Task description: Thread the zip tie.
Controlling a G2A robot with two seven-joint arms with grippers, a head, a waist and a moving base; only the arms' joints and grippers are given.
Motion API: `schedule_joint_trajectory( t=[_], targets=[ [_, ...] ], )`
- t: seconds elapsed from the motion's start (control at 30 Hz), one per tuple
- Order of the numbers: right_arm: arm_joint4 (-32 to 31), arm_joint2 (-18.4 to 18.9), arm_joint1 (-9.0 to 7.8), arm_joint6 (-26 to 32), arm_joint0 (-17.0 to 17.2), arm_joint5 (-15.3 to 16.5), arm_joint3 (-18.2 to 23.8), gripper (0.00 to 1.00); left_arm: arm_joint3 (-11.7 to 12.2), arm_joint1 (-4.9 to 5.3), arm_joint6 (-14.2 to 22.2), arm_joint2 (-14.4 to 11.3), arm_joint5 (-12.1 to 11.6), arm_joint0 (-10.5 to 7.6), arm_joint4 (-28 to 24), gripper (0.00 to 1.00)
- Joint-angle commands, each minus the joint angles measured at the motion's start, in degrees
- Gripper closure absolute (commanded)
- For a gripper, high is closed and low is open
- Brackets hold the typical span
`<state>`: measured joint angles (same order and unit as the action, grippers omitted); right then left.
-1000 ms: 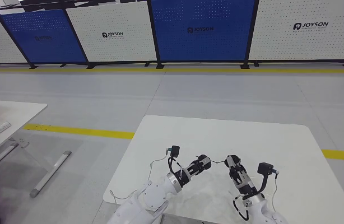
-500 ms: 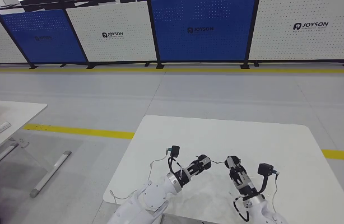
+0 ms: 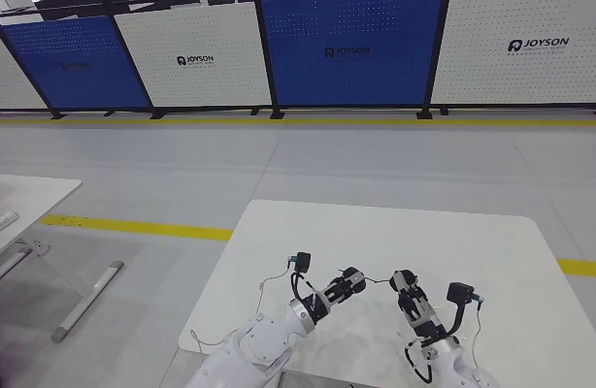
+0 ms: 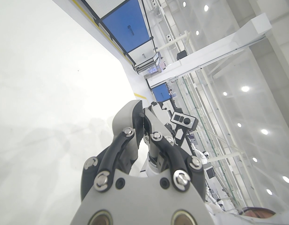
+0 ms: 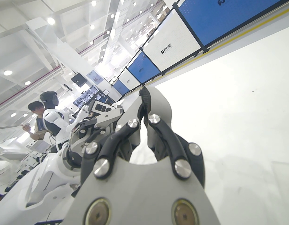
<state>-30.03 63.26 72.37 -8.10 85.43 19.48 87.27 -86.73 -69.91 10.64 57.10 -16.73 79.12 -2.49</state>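
"Taking stock: item one?"

"Item one, my left claw (image 4: 142, 115): pads pressed together, held over the near half of the white table (image 3: 376, 228)."

"Item two?"

"My right claw (image 5: 144, 95): likewise pressed together, just beside the left, tips turned toward each other."

"Item three, the task's thing?"

"One zip tie (image 3: 377, 281), black, thin. From above it reads as a dark line spanning the gap between my two claws, apparently lifted off the table. I judge that each claw pinches one end. Between the pads themselves the strap is too thin to make out, and I cannot tell which end is the head."

"Condition of the job?"

"Threading not done, by my judgement: the line runs straight from claw to claw, with no loop."

"Hazards, listed?"

"First, a miss: the tail must meet a small slot, and a slight tilt of either wrist would send it past the head. Second, buckling: a strap gripped far from its tip bends when pushed rather than entering. Third, slip: a thin, smooth strap may twist or slide out of my pads and drop to the table, forcing a fresh pickup. Fourth, contact: my claws sit close, so bringing the ends together could knock the fingers together. Fifth, wrong face: fed with the toothed side the wrong way, the tie would not lock."
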Motion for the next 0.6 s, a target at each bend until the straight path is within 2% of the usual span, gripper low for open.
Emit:
schedule_joint_trajectory(
  t=[0.0, 0.37, 0.57],
  targets=[
    [0.01, 0.01, 0.04, -0.03, -0.02, 0.0, -0.03, 0.98, 0.09, -0.01, 0.05, 0.02, 0.04, -0.02, 0.0, 1.0],
    [-0.57, 0.14, 0.18, -0.01, 0.03, 0.0, -0.12, 1.0, 0.52, -0.16, -0.19, -0.45, 0.85, -0.32, 0.9, 1.0],
    [-1.88, 0.05, 0.27, 0.08, 0.11, -0.08, 0.17, 1.0, -0.04, -0.23, -0.8, -0.83, 0.99, -0.18, 2.1, 1.0]
  ],
)
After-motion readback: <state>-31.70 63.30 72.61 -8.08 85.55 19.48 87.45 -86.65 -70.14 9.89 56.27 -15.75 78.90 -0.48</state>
